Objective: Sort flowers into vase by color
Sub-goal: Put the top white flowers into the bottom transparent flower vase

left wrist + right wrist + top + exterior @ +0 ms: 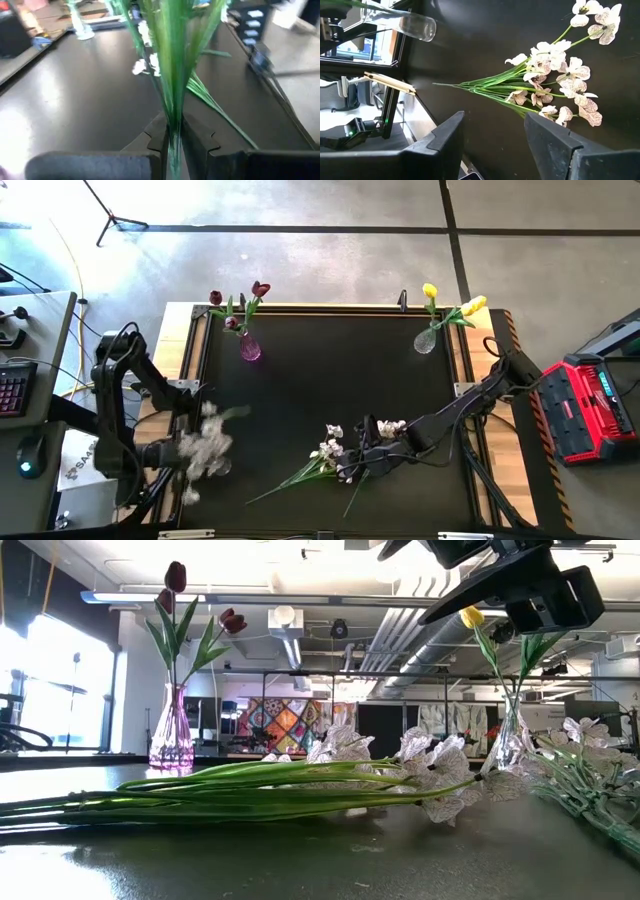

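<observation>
maroon tulips [238,302] fill the pink vase [250,348], yellow tulips [452,304] the clear vase [425,340]; left gripper [173,142] is clamped on a white blossom spray [205,445], right gripper [492,145] gapes above the sprays on the table [335,450].

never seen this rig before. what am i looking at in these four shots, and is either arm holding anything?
It is a robot with two dark arms at a black table, each ending in a two-finger gripper. One camera looks straight down, one sits at table level, and one rides on each wrist.

A pink vase holds the maroon tulips; a clear vase holds the yellow tulips. White blossom sprays lie on the table.

The left gripper is shut on a bunch of green stems, white blossoms at its top. The right gripper hovers open above the lying sprays, holding nothing.
</observation>
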Robot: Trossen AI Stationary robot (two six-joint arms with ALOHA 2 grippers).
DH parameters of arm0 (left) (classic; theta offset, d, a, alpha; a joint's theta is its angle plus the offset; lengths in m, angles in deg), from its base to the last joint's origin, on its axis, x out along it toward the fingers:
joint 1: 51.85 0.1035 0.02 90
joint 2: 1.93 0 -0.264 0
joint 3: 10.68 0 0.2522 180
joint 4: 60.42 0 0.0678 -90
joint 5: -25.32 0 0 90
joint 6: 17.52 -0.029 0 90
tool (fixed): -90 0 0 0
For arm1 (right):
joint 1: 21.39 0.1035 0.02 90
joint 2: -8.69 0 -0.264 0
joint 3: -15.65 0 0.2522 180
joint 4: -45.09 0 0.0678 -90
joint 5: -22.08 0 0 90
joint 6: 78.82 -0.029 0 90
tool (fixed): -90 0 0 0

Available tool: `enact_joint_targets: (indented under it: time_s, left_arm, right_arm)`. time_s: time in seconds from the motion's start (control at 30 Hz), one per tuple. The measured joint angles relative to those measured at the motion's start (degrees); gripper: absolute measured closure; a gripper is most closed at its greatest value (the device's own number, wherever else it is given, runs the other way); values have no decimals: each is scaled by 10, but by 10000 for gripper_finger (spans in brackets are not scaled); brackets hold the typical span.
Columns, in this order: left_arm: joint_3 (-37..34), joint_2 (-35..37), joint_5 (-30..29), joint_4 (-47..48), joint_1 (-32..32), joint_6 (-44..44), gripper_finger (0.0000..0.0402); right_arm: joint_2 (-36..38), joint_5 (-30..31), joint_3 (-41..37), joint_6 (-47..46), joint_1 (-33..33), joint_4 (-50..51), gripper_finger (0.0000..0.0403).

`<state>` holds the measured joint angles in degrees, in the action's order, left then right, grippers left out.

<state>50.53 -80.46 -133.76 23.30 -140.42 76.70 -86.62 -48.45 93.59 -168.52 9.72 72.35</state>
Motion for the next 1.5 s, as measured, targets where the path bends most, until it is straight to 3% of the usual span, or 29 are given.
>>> enact_joint_targets:
  time_s: [0.57,0.87,1.1,1.5]
  left_arm:
    - [-14,77,12,3,7,79,366]
    - [-14,122,35,39,20,150,277]
    - [-9,192,81,44,49,124,221]
    - [60,290,108,4,49,-10,213]
  right_arm:
    - [0,15,0,6,17,-4,209]
    - [0,17,0,13,20,-4,209]
    - [0,19,0,22,23,-14,209]
    - [0,55,0,10,58,-15,209]
